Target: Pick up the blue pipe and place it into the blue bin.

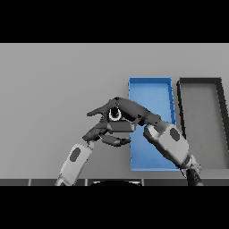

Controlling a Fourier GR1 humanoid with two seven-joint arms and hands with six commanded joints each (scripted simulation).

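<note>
We are logging: right hand (127,112) clenching round a pale-ended pipe (115,115), end-on to us; blue bin (152,91) lying at three o'clock; left hand (105,132) curling alongside, empty.

Both arms are reaching in from the lower edge and meeting mid-scene. The right hand (127,109) is lying over the left hand (112,132), its fingers stretching leftward; the left hand's fingers are curling beneath.

A dark bin (202,125) rests on the grey table (53,89), right side.
</note>
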